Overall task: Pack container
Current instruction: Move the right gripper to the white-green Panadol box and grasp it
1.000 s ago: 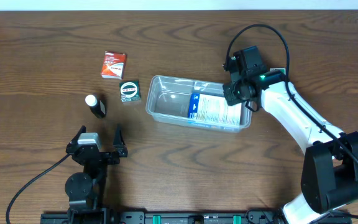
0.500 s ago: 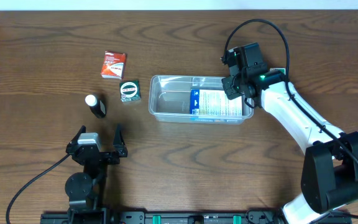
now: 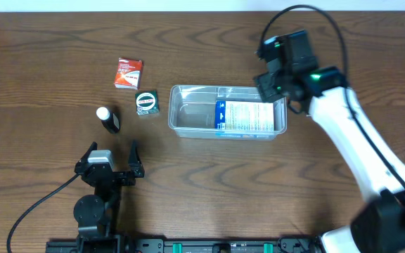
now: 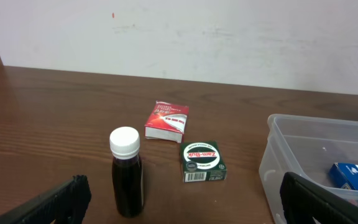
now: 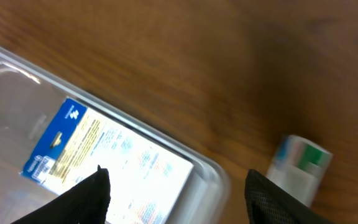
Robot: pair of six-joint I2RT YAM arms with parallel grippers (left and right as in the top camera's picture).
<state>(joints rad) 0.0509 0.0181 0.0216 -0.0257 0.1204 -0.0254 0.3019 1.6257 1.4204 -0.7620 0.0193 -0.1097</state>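
The container (image 3: 192, 116), a clear shallow plastic tub, lies flat mid-table with a blue-and-white box (image 3: 248, 117) in its right half. My right gripper (image 3: 271, 88) hangs open just above the tub's right end. In the right wrist view its fingers (image 5: 86, 199) stand either side of the tub's corner rim (image 5: 210, 171), above the box (image 5: 104, 155), and hold nothing. My left gripper (image 3: 112, 156) rests wide open near the front edge. In the left wrist view the left gripper (image 4: 182, 205) faces the bottle and the two small boxes, with the container (image 4: 303, 143) at the right edge.
Left of the tub stand a red box (image 3: 128, 73), a green box (image 3: 146, 102) and a dark bottle with a white cap (image 3: 107, 119). A small white-and-green object (image 5: 300, 165) lies on the table beyond the tub's right end.
The tub, skewed a second ago in the shut right gripper, now lies square. The right gripper has let go, opened and risen. The left arm has not moved.
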